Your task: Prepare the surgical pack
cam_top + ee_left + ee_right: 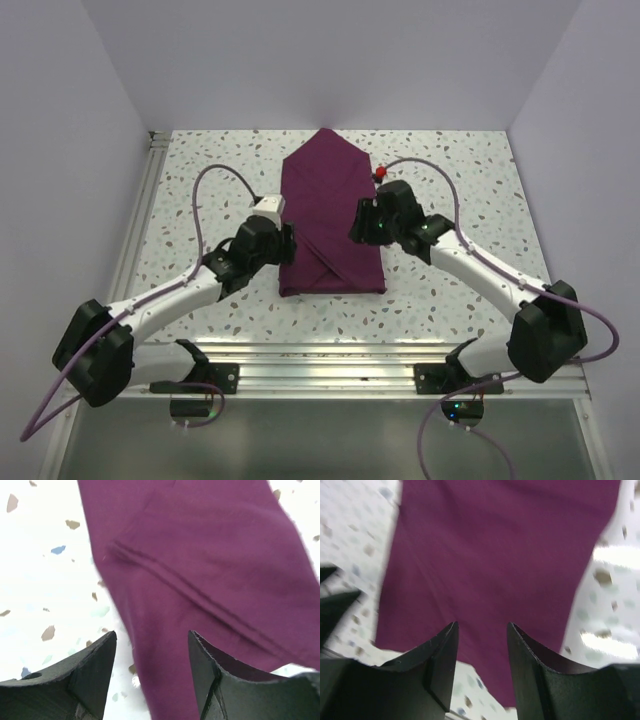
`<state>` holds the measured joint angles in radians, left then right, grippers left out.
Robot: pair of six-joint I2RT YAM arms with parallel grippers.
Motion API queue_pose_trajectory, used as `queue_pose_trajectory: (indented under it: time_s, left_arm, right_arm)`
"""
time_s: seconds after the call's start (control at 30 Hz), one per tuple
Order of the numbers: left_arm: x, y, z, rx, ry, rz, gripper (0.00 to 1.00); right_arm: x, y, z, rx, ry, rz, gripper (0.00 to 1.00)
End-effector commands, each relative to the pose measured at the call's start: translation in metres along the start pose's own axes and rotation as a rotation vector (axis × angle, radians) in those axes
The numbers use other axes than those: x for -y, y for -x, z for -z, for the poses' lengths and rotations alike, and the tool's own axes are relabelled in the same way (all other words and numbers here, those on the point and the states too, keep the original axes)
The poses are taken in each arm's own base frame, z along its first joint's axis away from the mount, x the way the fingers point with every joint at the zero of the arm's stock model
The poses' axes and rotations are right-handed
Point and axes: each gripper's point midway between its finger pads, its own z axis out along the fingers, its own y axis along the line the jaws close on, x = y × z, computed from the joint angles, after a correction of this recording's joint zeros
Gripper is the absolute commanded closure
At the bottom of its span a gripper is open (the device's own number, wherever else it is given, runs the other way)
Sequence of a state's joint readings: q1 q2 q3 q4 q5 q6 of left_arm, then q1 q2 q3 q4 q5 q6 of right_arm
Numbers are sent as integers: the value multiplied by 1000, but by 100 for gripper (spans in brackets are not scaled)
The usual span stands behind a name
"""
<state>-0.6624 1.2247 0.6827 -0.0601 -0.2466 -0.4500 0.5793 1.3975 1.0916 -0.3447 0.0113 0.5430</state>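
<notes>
Most of the folding looks done to us: the surgical pack (332,225) lies mid-way across the table (450,180) as a long bundle, sides tucked in, its far corner left pointed. Our left gripper (152,647) and right gripper (482,630) flank it, jaws apart, holding nothing.

The surgical pack (330,215) lies on the table (450,180) between left pincer (286,242) and right pincer (357,222)

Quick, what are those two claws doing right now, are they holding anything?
Left gripper: open, holding nothing, over the edge of the folded plum-purple woven cloth pack.
Right gripper: open, holding nothing, above the same cloth.
</notes>
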Motion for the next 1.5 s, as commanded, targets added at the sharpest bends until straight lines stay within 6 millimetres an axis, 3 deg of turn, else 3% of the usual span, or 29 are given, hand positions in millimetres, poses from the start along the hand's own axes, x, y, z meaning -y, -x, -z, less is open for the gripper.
queue_pose_trajectory:
  time_s: [0.0, 0.03, 0.07, 0.17, 0.27, 0.3, 0.33, 0.37, 0.67, 0.83, 1.03, 1.17, 1.27, 1.3, 1.37, 1.47]
  left_arm:
    - [19, 43, 3, 63, -39, 24, 37]
    - [19, 39, -4, 34, -28, 11, 37]
    - [25, 52, -5, 48, -36, 4, 37]
    - [35, 56, -20, 27, -53, -15, 37]
    - [45, 57, -36, 11, -74, -27, 37]
    - [48, 51, -56, -28, -67, -47, 38]
    - [48, 51, -56, -28, -67, -47, 38]
    - [46, 43, -66, -55, -53, -55, 39]
    - [28, 45, -103, -90, -5, -41, 43]
    - [24, 33, -115, -121, 11, -47, 49]
    - [11, 23, -121, -148, 47, -29, 54]
    - [4, 20, -124, -160, 53, -12, 57]
    - [3, 18, -123, -163, 54, -10, 59]
    - [3, 17, -123, -160, 53, -8, 59]
    - [3, 16, -124, -161, 50, -8, 61]
    - [2, 12, -125, -166, 52, -8, 63]
  right_arm:
    - [32, -41, 19, -74, -78, 52, 53]
    - [36, -45, 22, -71, -83, 53, 56]
    - [42, -58, 22, -90, -89, 53, 57]
    - [46, -76, 29, -111, -70, 41, 61]
    - [51, -89, 32, -124, -64, 31, 66]
    - [52, -97, 31, -130, -54, 21, 68]
    - [52, -98, 31, -131, -52, 20, 70]
    - [52, -99, 30, -131, -52, 19, 71]
    - [50, -121, 14, -185, -36, 15, 85]
    - [43, -145, 7, -276, -30, 67, 90]
    - [57, -175, 6, -387, -84, 113, 92]
    - [49, -162, 13, -350, -62, 116, 91]
    - [38, -128, 24, -267, -65, 136, 78]
    - [32, -104, 26, -208, -74, 146, 74]
    - [34, -89, 28, -199, -110, 173, 65]
    - [33, -55, 22, -172, -121, 164, 65]
